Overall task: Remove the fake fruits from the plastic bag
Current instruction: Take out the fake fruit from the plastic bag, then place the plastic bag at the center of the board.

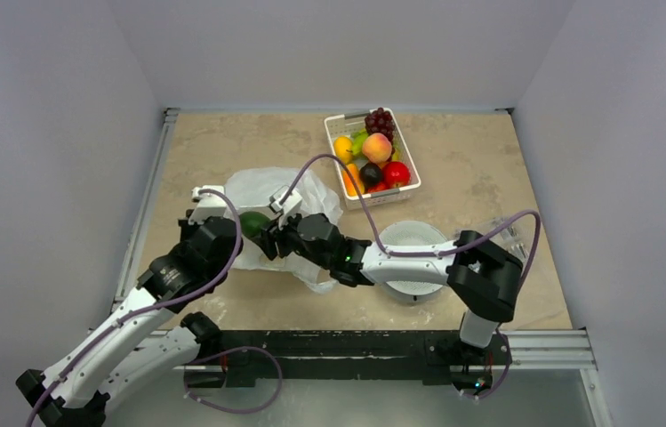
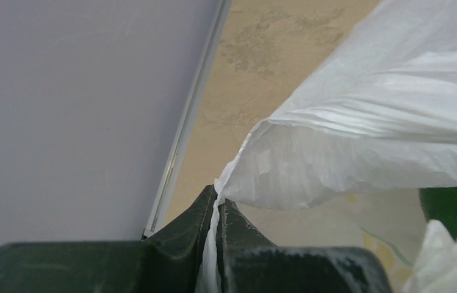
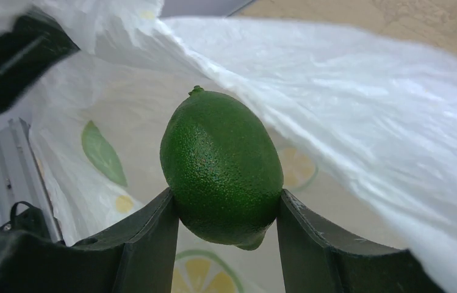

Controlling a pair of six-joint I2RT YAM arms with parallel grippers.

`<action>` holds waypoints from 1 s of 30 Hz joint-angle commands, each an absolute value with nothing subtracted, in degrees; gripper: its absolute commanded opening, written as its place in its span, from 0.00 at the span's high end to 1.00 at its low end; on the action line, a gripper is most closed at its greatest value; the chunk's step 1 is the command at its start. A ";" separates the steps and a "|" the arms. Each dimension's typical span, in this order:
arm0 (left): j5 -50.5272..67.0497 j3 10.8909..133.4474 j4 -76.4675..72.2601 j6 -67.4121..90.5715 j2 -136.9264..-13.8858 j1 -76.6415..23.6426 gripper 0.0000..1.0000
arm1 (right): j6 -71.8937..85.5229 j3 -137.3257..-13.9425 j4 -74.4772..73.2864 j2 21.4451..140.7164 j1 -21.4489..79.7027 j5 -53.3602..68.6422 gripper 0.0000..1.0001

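Note:
The translucent white plastic bag (image 1: 298, 200) lies left of the table's middle, printed with yellow-green discs. My left gripper (image 2: 218, 204) is shut on the bag's edge (image 2: 360, 140) and holds it up. My right gripper (image 3: 226, 204) is inside the bag's mouth, shut on a green lime-like fake fruit (image 3: 221, 166); that fruit also shows in the top view (image 1: 254, 223). Other fake fruits lie in the white lattice basket (image 1: 406, 153): dark red grapes (image 1: 380, 119), a peach (image 1: 377, 147), a yellow-orange fruit (image 1: 343, 148), a red fruit (image 1: 396, 173).
A round white lattice bowl (image 1: 411, 242) stands under my right arm at the near right. Metal rails run along the table's left edge (image 1: 147, 209) and near edge. Grey walls enclose the table.

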State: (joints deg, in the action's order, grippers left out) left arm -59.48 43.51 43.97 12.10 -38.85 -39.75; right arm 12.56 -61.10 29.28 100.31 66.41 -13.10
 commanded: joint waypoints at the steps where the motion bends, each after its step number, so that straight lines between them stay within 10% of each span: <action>1: -66.96 46.15 48.01 17.37 -40.60 -38.09 1.00 | 14.32 -61.54 29.60 95.64 66.20 -11.51 1.00; 17: -66.49 46.58 49.47 17.91 -36.79 -37.14 0.92 | 22.03 -65.54 26.24 83.41 57.85 -0.17 1.00; 30: -58.76 45.89 46.40 13.99 -35.55 -37.22 0.95 | 33.13 -79.18 28.26 99.91 57.35 15.56 1.00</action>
State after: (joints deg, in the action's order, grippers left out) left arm -60.99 44.95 48.64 15.75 -35.86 -37.50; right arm 27.49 -74.74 24.86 97.51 57.36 10.17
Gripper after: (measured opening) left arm 0.056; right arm 0.499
